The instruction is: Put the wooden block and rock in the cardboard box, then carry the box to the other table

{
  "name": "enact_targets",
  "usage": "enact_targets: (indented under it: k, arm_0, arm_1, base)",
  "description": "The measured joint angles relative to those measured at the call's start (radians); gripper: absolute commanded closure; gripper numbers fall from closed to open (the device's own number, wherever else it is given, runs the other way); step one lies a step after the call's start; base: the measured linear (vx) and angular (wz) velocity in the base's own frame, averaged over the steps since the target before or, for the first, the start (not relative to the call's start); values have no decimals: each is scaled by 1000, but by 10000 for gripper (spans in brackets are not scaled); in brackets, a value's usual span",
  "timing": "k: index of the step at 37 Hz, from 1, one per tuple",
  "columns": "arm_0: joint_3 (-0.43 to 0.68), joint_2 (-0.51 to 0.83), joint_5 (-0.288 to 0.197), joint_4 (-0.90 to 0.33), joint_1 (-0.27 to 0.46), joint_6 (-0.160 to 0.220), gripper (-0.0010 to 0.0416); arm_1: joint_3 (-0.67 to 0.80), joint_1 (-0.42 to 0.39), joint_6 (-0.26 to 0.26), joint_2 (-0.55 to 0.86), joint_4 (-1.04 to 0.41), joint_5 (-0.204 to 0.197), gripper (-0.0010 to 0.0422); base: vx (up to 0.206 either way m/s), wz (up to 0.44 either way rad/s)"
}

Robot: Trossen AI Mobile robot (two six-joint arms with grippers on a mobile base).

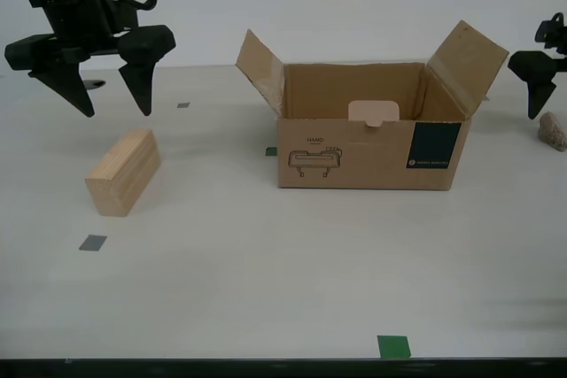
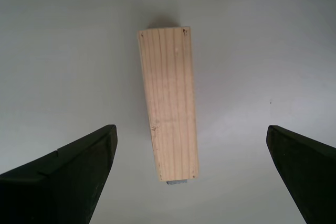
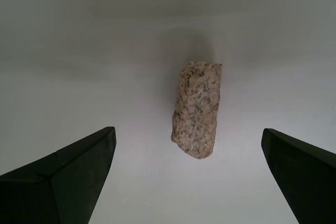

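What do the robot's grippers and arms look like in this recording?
Both are matte black. My second gripper has two tapered, wedge-shaped fingers under a blocky black wrist with black cables looping above it. My first gripper shows the same pointed black fingers. No markings are visible.

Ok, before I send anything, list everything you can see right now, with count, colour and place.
wooden block: one, light tan, lying on the table toward the exterior view's left.
rock: one, pinkish-tan, on the table at the exterior view's right edge.
cardboard box: one, brown, flaps open, at the table's middle.
table: one, off-white.
tape marks: several, green and grey, scattered on the table.
my second hand: black, open, above the wooden block.
my first hand: black, open, above the rock.
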Motion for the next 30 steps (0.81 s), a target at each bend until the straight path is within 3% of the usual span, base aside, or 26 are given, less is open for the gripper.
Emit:
enact_targets:
  k: [30]
  arm_0:
    - [16, 85, 28, 89, 0, -21, 19]
  arm_1:
    - [-48, 0, 2, 0, 8, 0, 23]
  base:
    - [0, 0]
